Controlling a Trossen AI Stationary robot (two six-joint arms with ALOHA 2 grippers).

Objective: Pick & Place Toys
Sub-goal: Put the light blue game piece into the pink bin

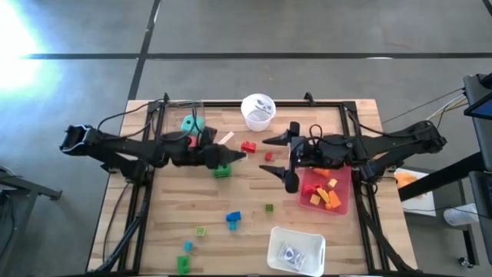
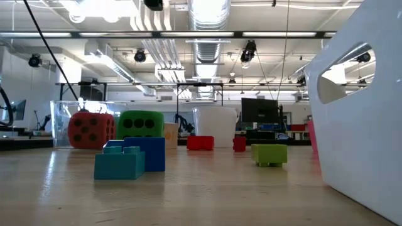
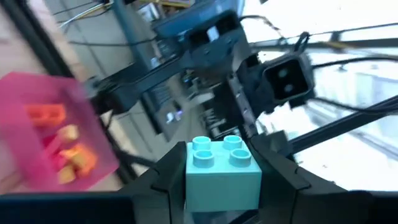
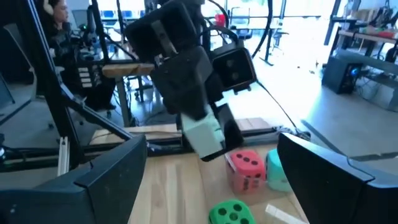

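While the left end effector [image 3: 222,186] clamps a pale teal brick [image 3: 222,171] mid-surface, the right end effector [image 1: 278,156] hovers wide open, empty.

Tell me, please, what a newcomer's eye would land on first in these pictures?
Probably the left pincer, shut on a pale teal brick and held up over the middle of the table, facing the right arm. Opposite it, the right pincer stands open beside the pink tray of orange and yellow bricks near the table's right edge.
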